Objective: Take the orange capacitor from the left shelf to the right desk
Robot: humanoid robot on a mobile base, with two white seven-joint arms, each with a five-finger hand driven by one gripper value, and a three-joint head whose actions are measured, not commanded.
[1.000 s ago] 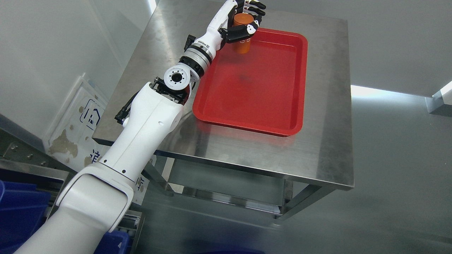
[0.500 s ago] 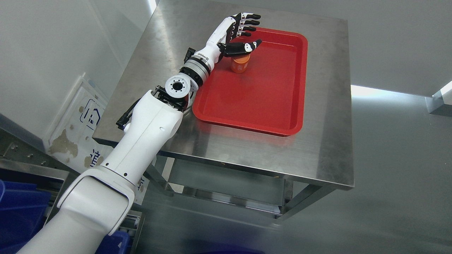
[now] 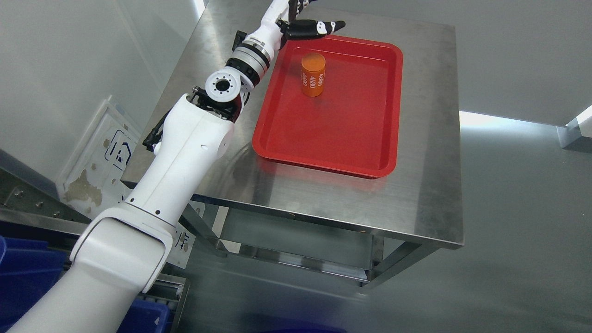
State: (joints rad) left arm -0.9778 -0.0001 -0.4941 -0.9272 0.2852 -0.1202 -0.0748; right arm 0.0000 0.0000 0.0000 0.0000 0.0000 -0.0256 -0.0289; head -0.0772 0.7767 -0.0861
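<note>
An orange capacitor [image 3: 313,75] with white print stands upright in the far left part of a red tray [image 3: 351,152] on a steel desk [image 3: 430,194]. My left hand [image 3: 309,21] is at the top edge of the view, above and behind the capacitor and apart from it. Its thumb is stretched out and it holds nothing; the other fingers are cut off by the frame edge. The left arm reaches up from the lower left along the desk's left side. The right arm does not show.
Blue bins [image 3: 23,277] sit at the lower left beside a metal rack rail [image 3: 32,212]. A white panel with blue marks [image 3: 99,162] leans against the wall left of the desk. The desk has a lower crossbar [image 3: 296,259].
The left hand let go of the capacitor, which now stands in the tray. The open hand then rose up and away toward the top edge of the view.
</note>
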